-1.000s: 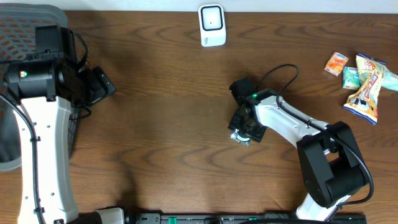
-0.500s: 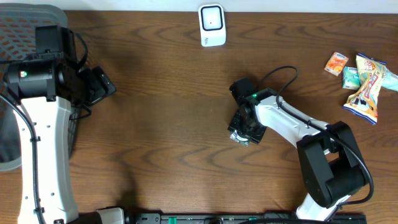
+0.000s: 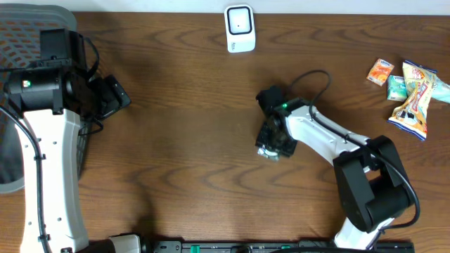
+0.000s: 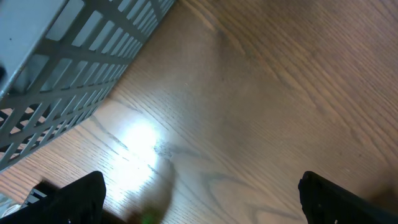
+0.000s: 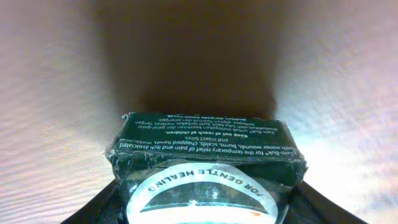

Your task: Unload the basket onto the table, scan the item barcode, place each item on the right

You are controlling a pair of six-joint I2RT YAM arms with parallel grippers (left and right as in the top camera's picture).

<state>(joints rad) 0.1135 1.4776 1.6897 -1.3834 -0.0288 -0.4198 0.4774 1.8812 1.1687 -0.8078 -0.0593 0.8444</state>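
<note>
The box [image 5: 205, 152], a small dark green carton with white print and a round label, is sitting low over the table [image 3: 183, 140] near its centre, between the fingers of the right gripper [image 3: 271, 146]. The fingers are flanking its two short sides; whether they are already pressing cannot be told. The carton is likely handling as light and stiff but crushable, and its glossy skin may be slipping under weak pressure, so the short side faces are offering the best hold while leaving the printed faces exposed. No barcode is showing. Open wood is lying on all sides of the box. The scanner [image 3: 240, 28] is standing at the far edge, well apart. Snack packets [image 3: 411, 91] are lying far right. The left gripper [image 4: 202, 196] is hanging spread wide and empty beside the basket [image 4: 68, 81].
</note>
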